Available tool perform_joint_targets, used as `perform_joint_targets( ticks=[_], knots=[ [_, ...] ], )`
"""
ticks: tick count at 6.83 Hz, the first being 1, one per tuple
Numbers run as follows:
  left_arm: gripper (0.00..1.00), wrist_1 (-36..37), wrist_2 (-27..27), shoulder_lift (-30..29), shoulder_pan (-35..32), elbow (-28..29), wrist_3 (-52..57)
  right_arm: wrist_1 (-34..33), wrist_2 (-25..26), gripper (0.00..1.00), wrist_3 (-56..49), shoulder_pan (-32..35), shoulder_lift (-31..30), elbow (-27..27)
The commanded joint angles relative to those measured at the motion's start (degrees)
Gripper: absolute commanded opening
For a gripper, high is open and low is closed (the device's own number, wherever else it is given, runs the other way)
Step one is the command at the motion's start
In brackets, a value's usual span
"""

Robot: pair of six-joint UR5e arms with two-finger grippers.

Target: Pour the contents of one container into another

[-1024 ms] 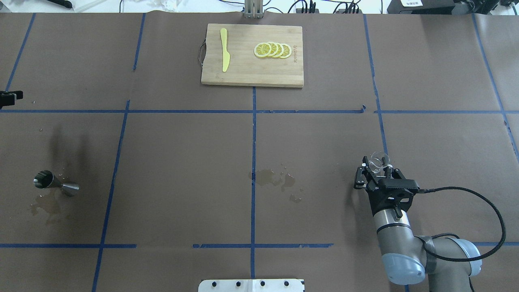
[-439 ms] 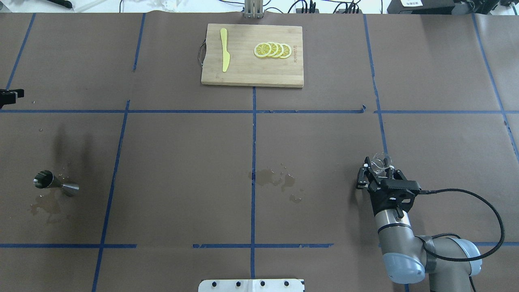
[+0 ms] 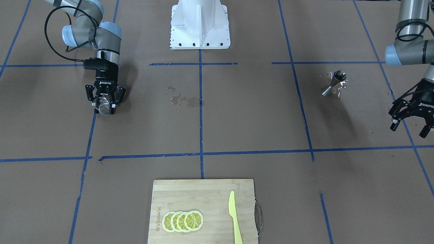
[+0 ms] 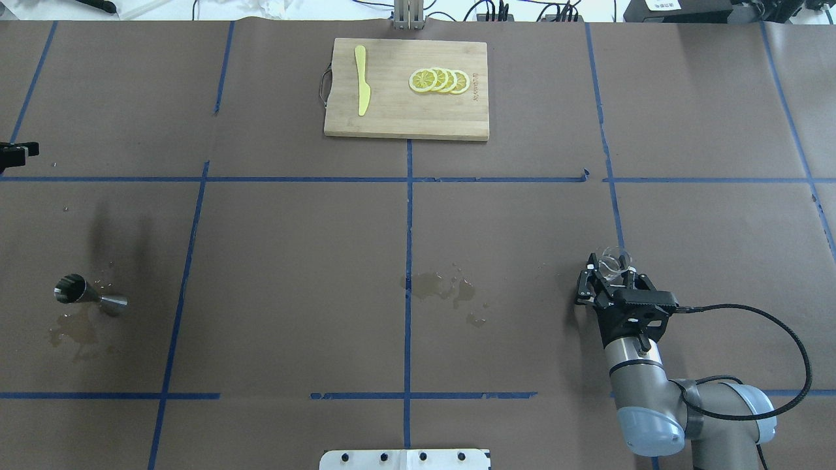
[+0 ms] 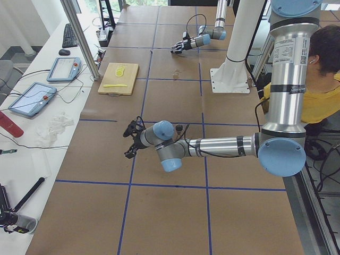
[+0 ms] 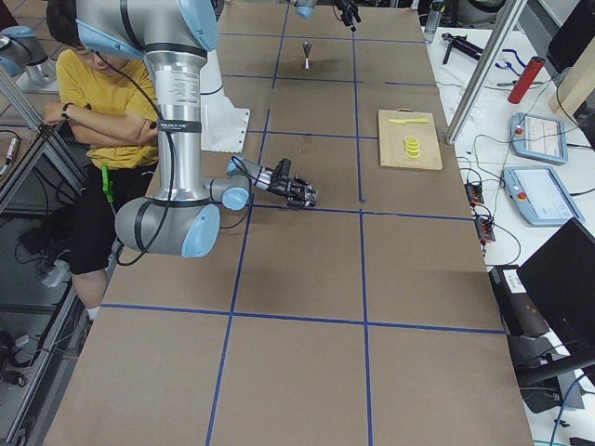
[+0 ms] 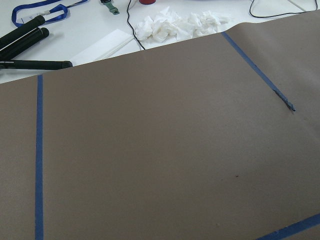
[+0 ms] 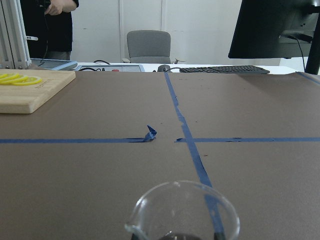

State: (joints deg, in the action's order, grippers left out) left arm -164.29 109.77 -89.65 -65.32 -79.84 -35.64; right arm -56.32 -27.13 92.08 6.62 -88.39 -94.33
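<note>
The clear glass cup (image 4: 615, 259) with a spout stands upright between the fingers of my right gripper (image 4: 612, 267), which is shut on it at the table's right side. The right wrist view shows the cup's rim (image 8: 182, 212) low in frame, just above the brown paper. In the front-facing view the cup (image 3: 102, 105) sits in the right gripper (image 3: 104, 109). The steel jigger (image 4: 88, 297) stands far off at the left, also visible as the jigger (image 3: 334, 82) with wet drops around it. My left gripper (image 3: 408, 130) hangs open and empty beside the jigger.
A bamboo cutting board (image 4: 392, 121) at the far middle carries lemon slices (image 4: 439, 80) and a yellow knife (image 4: 361, 88). Spilled liquid (image 4: 444, 287) marks the table's centre, and another puddle (image 4: 75, 333) lies by the jigger. A seated person (image 6: 102, 102) is behind the robot.
My right gripper has stayed in place with the glass cup still in it. The jigger and the left gripper have stayed in place.
</note>
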Motion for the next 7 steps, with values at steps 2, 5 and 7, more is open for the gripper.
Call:
perform_joint_targets(
  ticks=[2,5,7],
  knots=[
    [1.0,-0.1,0.0,0.3,0.0,-0.4,0.0,0.2,0.1,0.99,2.6,0.1,-0.6,-0.3],
    [1.0,-0.1,-0.1,0.2,-0.1,-0.5,-0.1,0.2,0.2,1.0,2.8,0.0,-0.6,-0.5],
    [1.0,-0.1,-0.1,0.3,-0.1,-0.7,-0.2,0.1,0.6,1.0,2.8,-0.1,-0.6,-1.5]
  ],
)
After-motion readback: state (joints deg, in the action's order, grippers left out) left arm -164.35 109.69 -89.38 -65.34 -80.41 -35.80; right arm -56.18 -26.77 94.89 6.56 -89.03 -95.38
